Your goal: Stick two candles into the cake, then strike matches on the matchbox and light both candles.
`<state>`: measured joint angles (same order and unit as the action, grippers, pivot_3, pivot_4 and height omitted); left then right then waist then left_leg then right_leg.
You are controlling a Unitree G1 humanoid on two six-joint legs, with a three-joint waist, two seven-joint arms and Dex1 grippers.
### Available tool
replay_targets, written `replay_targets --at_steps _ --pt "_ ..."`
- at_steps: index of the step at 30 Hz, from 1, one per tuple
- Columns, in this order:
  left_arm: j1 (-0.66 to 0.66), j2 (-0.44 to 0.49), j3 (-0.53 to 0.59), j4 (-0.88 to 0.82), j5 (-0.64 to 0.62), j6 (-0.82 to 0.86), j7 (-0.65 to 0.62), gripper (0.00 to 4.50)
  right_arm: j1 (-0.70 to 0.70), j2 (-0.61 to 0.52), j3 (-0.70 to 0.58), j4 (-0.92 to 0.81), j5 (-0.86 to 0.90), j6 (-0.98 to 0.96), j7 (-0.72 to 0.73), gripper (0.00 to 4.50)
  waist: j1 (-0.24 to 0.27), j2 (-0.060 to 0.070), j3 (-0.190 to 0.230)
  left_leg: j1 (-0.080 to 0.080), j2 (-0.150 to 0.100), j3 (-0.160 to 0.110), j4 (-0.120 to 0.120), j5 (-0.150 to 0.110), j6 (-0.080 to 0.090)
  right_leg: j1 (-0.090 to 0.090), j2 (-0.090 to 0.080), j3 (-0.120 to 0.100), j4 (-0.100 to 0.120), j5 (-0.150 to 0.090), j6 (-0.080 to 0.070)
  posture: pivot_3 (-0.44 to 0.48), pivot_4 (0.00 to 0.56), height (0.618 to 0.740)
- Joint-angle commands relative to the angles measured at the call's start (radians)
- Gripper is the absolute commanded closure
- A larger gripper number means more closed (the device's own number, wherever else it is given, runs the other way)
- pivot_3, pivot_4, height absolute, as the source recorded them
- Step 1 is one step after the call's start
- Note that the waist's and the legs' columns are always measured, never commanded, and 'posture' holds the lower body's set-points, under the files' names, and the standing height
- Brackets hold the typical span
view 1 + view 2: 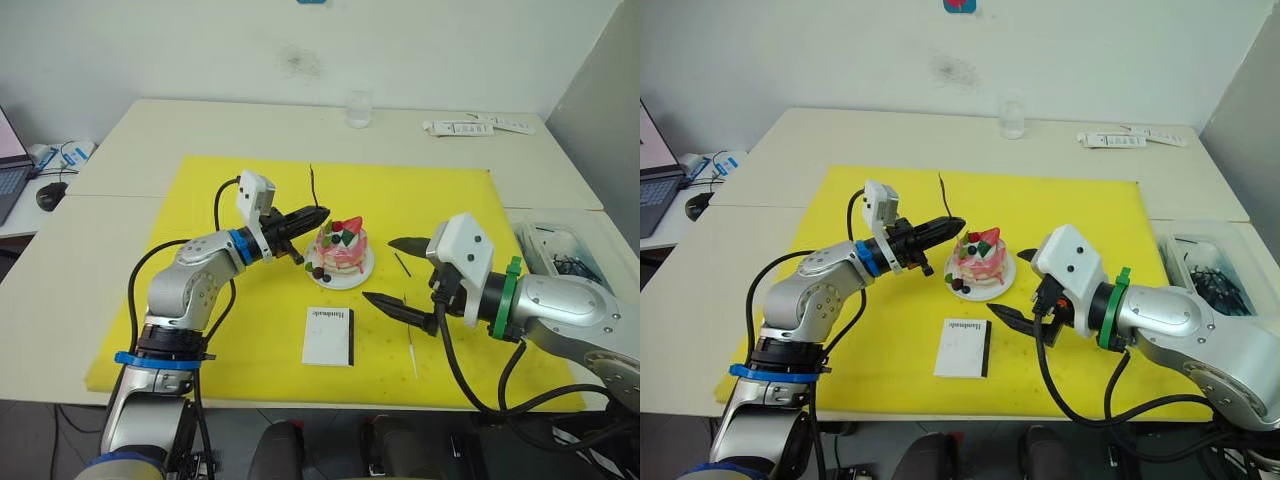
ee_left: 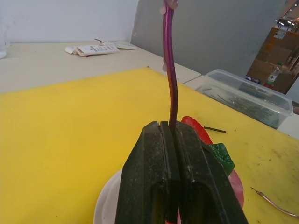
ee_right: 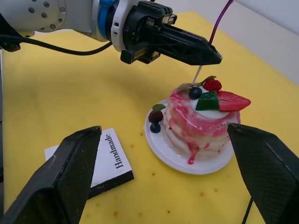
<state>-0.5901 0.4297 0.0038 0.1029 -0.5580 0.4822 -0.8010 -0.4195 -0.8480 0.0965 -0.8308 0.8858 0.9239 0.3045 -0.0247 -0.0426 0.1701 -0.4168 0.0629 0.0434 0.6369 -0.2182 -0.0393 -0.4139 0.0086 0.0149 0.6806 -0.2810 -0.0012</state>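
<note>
The cake looks glossy and smooth, like moulded plastic, its pink glaze shiny; the white plate under it has a glazed sheen. The matchbox looks like matt white card with a dark strip. The candle is smooth and waxy. The left gripper has matt black fingers with a grainy, dusty surface. The yellow mat is matt.

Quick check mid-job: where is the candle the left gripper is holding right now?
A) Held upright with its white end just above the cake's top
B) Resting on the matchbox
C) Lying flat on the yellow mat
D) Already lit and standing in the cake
A: the left gripper is shut on the candle, which stands upright, its white lower end just over the top of the cake.
</note>
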Motion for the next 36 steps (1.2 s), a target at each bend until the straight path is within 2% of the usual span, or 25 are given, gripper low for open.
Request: replay_targets --at_steps 1,19,26,36 --pt "0.006 -0.010 0.007 -0.008 0.022 -0.034 -0.015 4.50 -0.005 0.009 -0.039 -0.037 -0.005 -0.002 0.004 0.02 0.000 0.000 0.000 0.000 0.000 0.000 0.000 0.000 0.000 0.000 0.000 0.000 0.000 0.000 0.000 0.000 0.150 0.740" --pt "0.064 -0.041 -0.009 0.018 0.105 -0.137 -0.041 4.50 -0.007 0.027 -0.051 -0.043 -0.007 0.022 0.002 0.02 0.000 0.000 0.000 0.000 0.000 -0.002 0.006 0.000 0.000 0.004 0.000 -0.001 0.000 0.001 0.002 0.000 0.150 0.740" --pt "0.099 -0.078 -0.037 0.028 0.179 -0.238 -0.024 4.50 0.003 0.031 -0.051 -0.047 -0.017 0.020 0.004 0.02 0.001 0.000 0.000 0.000 0.000 -0.003 0.007 0.000 0.000 0.004 0.000 -0.001 0.000 0.002 0.003 0.000 0.150 0.740" --pt "0.089 -0.090 -0.027 0.009 0.176 -0.214 -0.009 4.50 0.003 0.041 -0.045 -0.041 -0.034 0.018 0.006 0.02 0.000 0.000 0.000 0.000 0.000 -0.003 0.008 0.000 0.000 0.005 0.000 -0.001 0.000 0.002 0.004 0.000 0.150 0.740"
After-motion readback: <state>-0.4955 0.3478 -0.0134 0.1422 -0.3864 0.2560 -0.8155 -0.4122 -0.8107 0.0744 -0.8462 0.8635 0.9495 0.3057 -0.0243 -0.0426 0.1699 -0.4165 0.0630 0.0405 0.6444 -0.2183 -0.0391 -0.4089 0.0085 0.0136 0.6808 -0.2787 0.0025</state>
